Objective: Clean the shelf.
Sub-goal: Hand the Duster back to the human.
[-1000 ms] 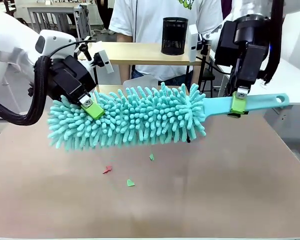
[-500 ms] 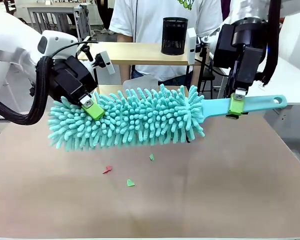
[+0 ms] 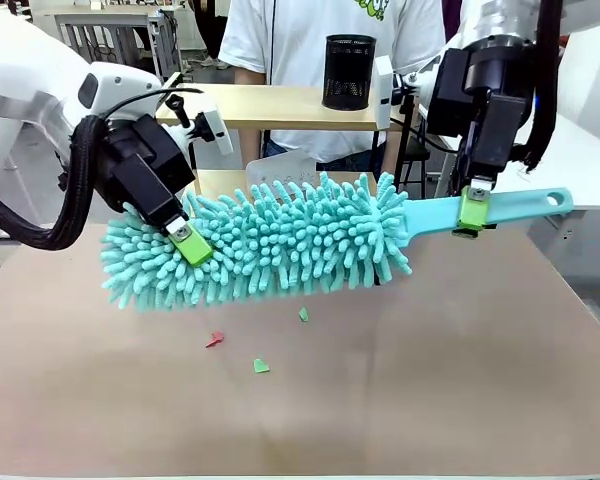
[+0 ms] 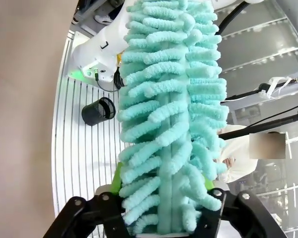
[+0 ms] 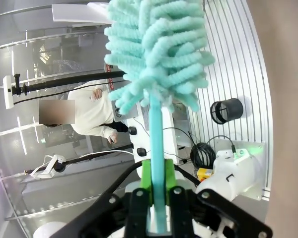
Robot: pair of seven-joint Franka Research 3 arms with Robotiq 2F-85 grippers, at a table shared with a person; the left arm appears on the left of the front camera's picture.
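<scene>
Grippers hold a teal chenille duster level above the brown table: the right gripper is clamped on its flat handle, the left gripper squeezed into the fluffy head. Paper scraps lie on the table under it. The shelf stands beyond, before the person, a black mesh cup on its top board.

Left pincer and right pincer both clamped, arms raised above table height.
</scene>
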